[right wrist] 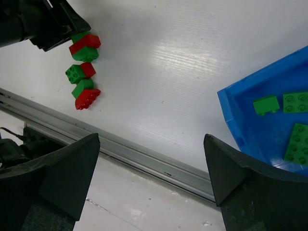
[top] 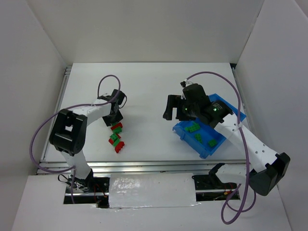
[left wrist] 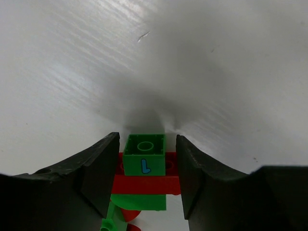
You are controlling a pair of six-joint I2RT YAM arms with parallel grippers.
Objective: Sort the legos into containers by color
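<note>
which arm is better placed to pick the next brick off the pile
Left: the left claw is open astride the green brick on the pile; the right claw hangs open near the blue bin, away from it.

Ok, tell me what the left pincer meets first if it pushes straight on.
Likely the green brick that the left pincer straddles, seemingly joined to a red brick; depth is unclear.

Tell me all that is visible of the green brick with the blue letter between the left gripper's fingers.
The green brick is small, of glossy plastic, with one round tube in its hollow underside and a blue L on its near side. It lies on its side, joined to a red brick. The left gripper straddles it, open; a thin gap shows at each finger.
</note>
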